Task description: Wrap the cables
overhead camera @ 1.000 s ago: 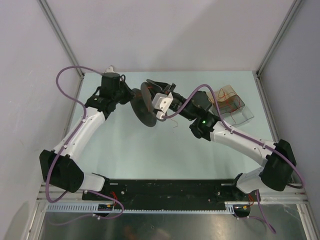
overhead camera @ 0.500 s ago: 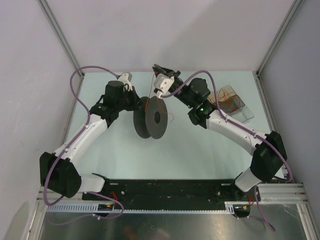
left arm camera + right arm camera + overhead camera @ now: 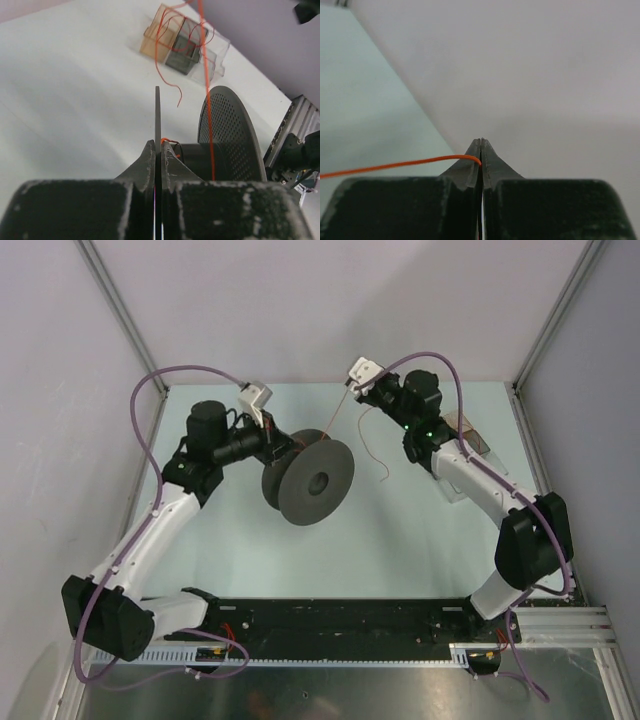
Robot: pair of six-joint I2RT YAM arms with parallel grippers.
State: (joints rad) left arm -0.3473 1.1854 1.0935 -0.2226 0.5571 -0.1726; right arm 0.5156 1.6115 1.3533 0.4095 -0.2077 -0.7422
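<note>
My left gripper (image 3: 283, 452) is shut on the rim of one flange of a black spool (image 3: 310, 480) and holds it above the table. In the left wrist view the thin flange (image 3: 157, 115) sits between the fingertips, and the perforated second flange (image 3: 230, 135) stands to the right. My right gripper (image 3: 352, 390) is shut on a thin red-orange cable (image 3: 338, 412) near the back wall. The cable runs taut down to the spool, and a loose end (image 3: 381, 458) curls below. The right wrist view shows the cable (image 3: 395, 166) leaving the shut tips (image 3: 481, 145).
A clear plastic box (image 3: 182, 42) with more red-orange cables stands at the back right, mostly hidden behind the right arm in the top view (image 3: 482, 445). Thick purple arm cables loop over both arms. Walls close off the back and both sides.
The right gripper moved down and to the right toward the back wall, drawing the cable out. The left gripper rose a little, and the spool turned and shifted slightly right.
</note>
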